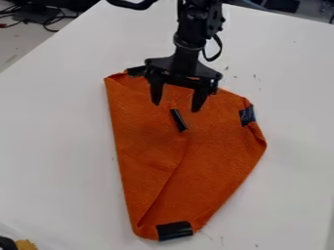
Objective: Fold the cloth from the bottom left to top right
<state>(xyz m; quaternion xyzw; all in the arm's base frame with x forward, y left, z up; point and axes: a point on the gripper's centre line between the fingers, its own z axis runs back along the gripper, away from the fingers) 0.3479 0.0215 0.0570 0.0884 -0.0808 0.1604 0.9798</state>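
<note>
One gripper (176, 107), black, its fingers spread well apart and nothing held, above the far part of the cloth (153, 156); whether the tips touch, cannot tell. Step in hand, as judged: bringing the flap (153, 139) on toward the far right corner, since it seems to stop short. To do it well: close on the flap's corner by the middle strip (178, 120), top layer only – too deep a bite would take the layer beneath – then lift low, draw right and slightly far, lay down softly and let go before rising. Item, the cloth: orange, on the white table (55, 141), part folded, the left side a long, fairly straight crease, the flap's loose edge slanting from the middle to the near end. Further dark strips: one far left (135, 71), one right (246, 115) – the edge beside it rucked – and one near (175, 230).
</note>
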